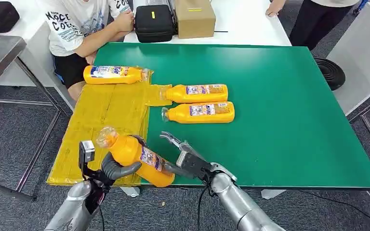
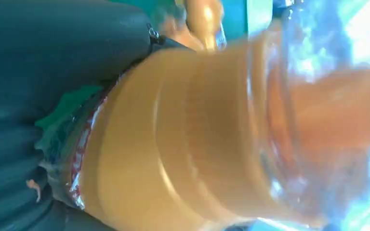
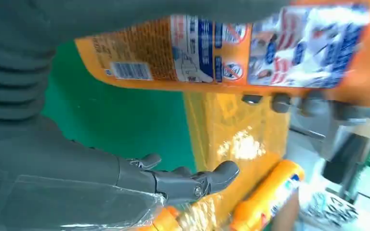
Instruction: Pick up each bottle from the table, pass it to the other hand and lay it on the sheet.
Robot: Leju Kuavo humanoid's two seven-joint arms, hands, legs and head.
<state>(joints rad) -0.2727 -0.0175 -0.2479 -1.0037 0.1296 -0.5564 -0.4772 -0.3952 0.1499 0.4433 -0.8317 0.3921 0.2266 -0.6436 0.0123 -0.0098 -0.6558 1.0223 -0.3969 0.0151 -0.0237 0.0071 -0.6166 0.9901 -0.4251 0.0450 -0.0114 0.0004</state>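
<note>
My left hand (image 1: 117,168) grips an orange bottle (image 1: 137,156) round its middle, tilted with its clear cap up and left, over the near edge of the yellow sheet (image 1: 106,115). The left wrist view has this bottle (image 2: 197,144) close up against the hand (image 2: 53,72). My right hand (image 1: 188,161) is by the bottle's base, fingers spread. In the right wrist view one finger lies across the bottle (image 3: 231,53), the others apart from it. One bottle (image 1: 113,74) lies on the sheet's far end. Two more bottles (image 1: 197,93) (image 1: 200,112) lie on the green mat (image 1: 279,120).
A person sits at the far left corner, an arm (image 1: 111,29) resting by the mat. A black case (image 1: 154,21) and a cardboard box (image 1: 195,17) stand on the white table behind. Another person (image 1: 318,19) stands at the far right. The mat's right half is bare.
</note>
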